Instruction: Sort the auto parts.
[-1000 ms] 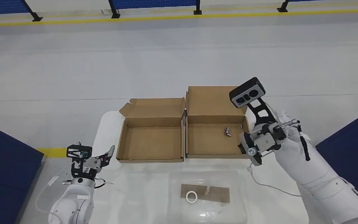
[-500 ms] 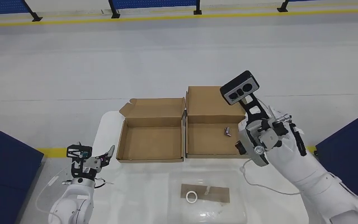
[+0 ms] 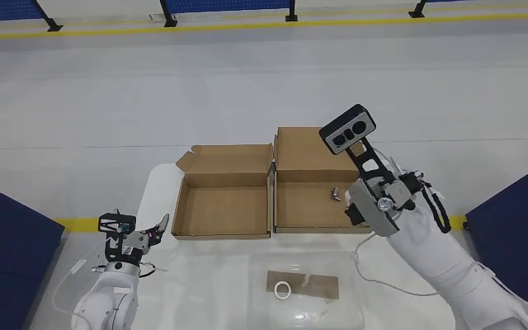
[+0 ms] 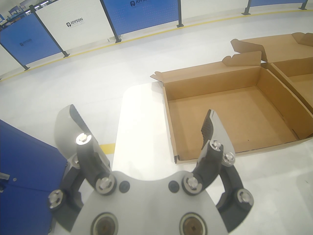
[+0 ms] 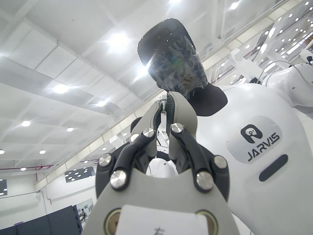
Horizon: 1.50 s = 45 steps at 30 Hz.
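Claw status: right claw (image 5: 168, 97) is raised off the surface (image 3: 206, 272) and turned up toward the robot's head, fingers pinched on a small coiled metal part (image 5: 163, 105) right at the tips. Right arm (image 3: 412, 235) sits over the near right corner of the right box (image 3: 305, 210).

Left claw (image 4: 140, 113) is spread wide with nothing between the fingers, parked at the left edge of the surface, just beside the near left corner of the left box (image 3: 223, 213).

Boxes: two open cardboard boxes side by side, walls touching, flaps up at the far side. Left box floor is bare. Right box has one small grey metal part (image 3: 336, 194) toward its far right area.

Near edge: clear tray (image 3: 257, 280) holds a flat cardboard piece (image 3: 320, 286), with a white ring (image 3: 283, 289) lying on the left end of the cardboard. Ring is well apart from both claws.
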Each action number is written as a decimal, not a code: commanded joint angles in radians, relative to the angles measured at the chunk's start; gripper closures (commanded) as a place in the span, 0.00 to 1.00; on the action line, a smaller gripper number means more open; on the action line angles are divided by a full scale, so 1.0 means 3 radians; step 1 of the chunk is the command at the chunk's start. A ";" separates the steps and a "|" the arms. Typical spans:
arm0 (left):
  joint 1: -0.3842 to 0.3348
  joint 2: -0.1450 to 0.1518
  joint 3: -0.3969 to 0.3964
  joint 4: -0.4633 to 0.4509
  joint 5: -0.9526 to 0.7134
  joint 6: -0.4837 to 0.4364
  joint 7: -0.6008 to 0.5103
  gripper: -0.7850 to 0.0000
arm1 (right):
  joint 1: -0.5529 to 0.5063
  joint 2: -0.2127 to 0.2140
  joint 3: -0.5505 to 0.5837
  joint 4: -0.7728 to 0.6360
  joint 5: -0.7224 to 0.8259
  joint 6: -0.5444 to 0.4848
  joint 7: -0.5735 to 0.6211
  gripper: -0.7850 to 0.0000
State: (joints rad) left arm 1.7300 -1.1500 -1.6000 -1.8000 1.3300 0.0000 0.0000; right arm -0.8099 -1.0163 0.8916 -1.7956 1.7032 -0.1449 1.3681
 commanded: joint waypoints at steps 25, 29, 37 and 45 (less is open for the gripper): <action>0.0000 0.0000 0.0000 0.0000 0.0000 0.0000 0.0000 0.00 | -0.0119 -0.0060 0.0070 -0.0110 0.0036 0.0056 -0.0131 1.00; 0.0000 0.0000 0.0000 0.0000 0.0000 0.0000 0.0000 0.00 | -0.0175 -0.0103 0.0102 -0.0124 0.0112 0.0122 -0.0083 1.00; 0.0000 0.0000 0.0000 0.0000 0.0000 0.0000 0.0000 0.00 | -0.0109 -0.0205 0.0118 0.0006 0.0072 0.0230 -0.0022 1.00; 0.0000 0.0000 0.0000 0.0000 0.0000 0.0000 0.0000 0.00 | -0.0010 -0.0303 0.0114 0.0110 -0.0085 0.0285 -0.0033 1.00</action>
State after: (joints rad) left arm 1.7300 -1.1500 -1.6000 -1.8000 1.3300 0.0000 0.0000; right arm -0.8161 -1.1033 0.9275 -1.7660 1.6820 -0.0606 1.3578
